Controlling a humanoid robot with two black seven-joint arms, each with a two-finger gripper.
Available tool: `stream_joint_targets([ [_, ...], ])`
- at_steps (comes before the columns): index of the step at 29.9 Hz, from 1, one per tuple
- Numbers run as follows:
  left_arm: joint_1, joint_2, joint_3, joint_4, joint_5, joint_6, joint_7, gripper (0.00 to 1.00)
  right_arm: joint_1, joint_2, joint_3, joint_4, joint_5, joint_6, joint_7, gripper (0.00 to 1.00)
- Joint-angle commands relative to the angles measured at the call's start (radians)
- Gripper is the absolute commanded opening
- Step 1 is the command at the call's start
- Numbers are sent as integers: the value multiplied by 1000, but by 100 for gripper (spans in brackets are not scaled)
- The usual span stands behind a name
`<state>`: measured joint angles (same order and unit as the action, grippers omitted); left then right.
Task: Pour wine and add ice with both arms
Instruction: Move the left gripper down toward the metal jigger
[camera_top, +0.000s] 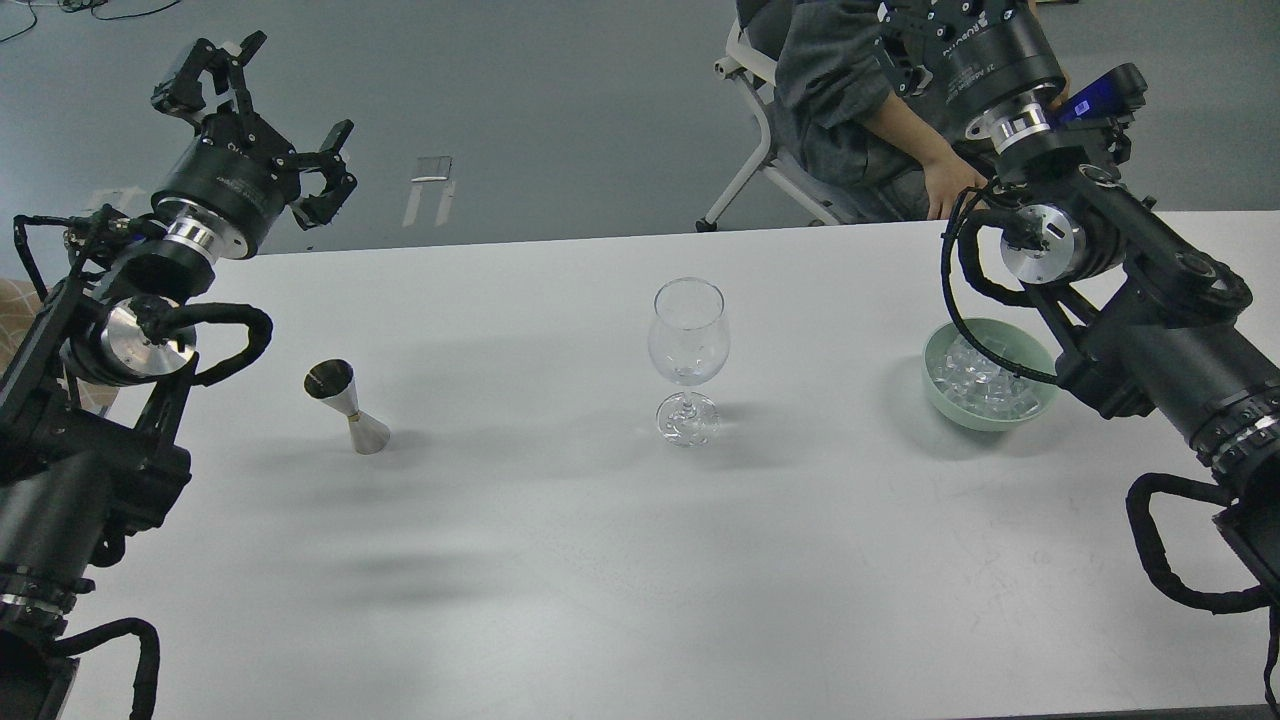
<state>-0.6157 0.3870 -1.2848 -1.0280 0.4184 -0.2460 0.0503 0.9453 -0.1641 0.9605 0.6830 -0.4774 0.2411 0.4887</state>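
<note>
An empty-looking wine glass (688, 340) stands upright at the table's middle. To its left stands a small metal jigger (346, 405); no wine shows in it or in the glass. The ice (985, 385) lies as clear cubes in a pale green bowl (935, 385) at the right. My left gripper (270, 100) is raised beyond the table's far left edge, open and holding nothing, well away from the jigger. Above and behind the bowl, my right gripper (905, 30) is cut off by the frame's top edge, so its fingers cannot be told apart.
A person in a grey sleeve (840, 70) sits on a white chair (745, 150) behind the table, one hand (945, 185) at the far edge close to my right gripper. The white table (600, 560) spans the view; my right forearm passes over the bowl's right side.
</note>
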Motion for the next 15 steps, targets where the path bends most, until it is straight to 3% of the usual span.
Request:
stream_joint_targets([
  [1, -1, -2, 2, -4, 0, -1, 3, 98, 1, -3, 9, 0, 0, -2, 0, 100],
  [6, -3, -20, 10, -6, -3, 2, 43, 98, 1, -5, 17, -8, 0, -2, 0, 100],
  [15, -38, -22, 10, 23, -6, 5, 46, 98, 15, -8, 18, -10, 3, -3, 0, 100],
])
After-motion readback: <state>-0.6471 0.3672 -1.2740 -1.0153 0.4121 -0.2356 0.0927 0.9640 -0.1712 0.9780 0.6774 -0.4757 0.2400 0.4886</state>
